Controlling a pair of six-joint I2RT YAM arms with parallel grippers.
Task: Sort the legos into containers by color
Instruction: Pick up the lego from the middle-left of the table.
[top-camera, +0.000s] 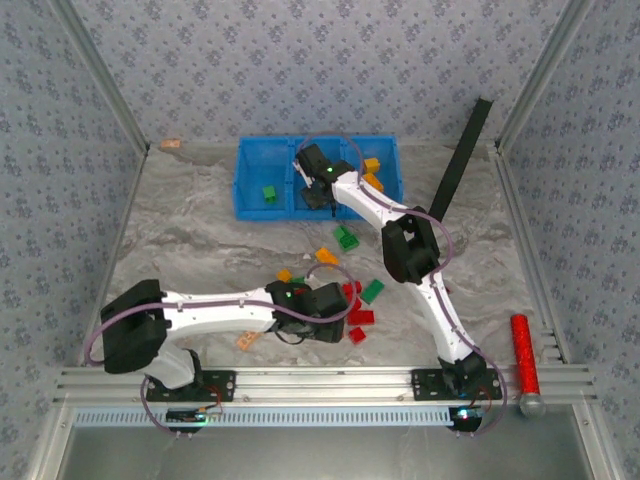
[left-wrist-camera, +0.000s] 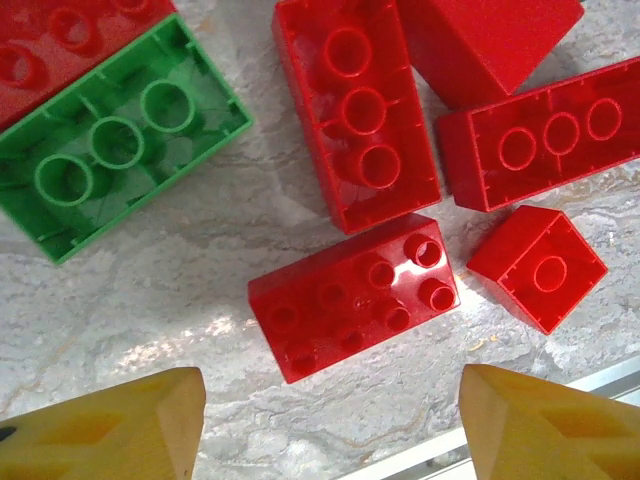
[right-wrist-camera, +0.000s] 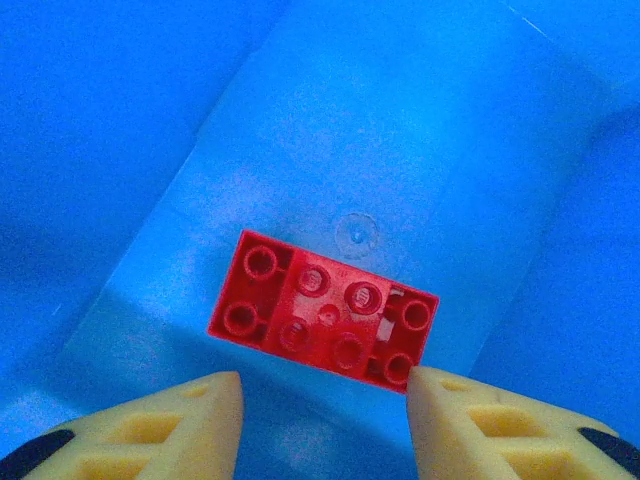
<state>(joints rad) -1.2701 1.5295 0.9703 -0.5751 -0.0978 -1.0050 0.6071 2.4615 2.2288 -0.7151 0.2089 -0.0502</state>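
Note:
The blue tray (top-camera: 250, 205) of containers stands at the back. Its left compartment holds a green lego (top-camera: 269, 193), and its right one holds orange legos (top-camera: 372, 172). My right gripper (top-camera: 316, 190) hangs in the middle compartment. In the right wrist view that gripper (right-wrist-camera: 325, 400) is open, and a red lego (right-wrist-camera: 322, 312) lies studs up on the blue floor (right-wrist-camera: 420, 130), free of the fingers. My left gripper (left-wrist-camera: 330, 420) is open just above the table, over a red lego (left-wrist-camera: 352, 295). An upturned green lego (left-wrist-camera: 110, 150) and other red legos (left-wrist-camera: 355, 110) lie around it.
Loose green (top-camera: 347, 238), orange (top-camera: 327, 256) and red (top-camera: 360, 318) bricks lie mid-table. A peach flat piece (top-camera: 246, 341) sits by the left arm. A red cylinder (top-camera: 524, 352) lies at the right edge. A black bar (top-camera: 460, 160) leans at the back right.

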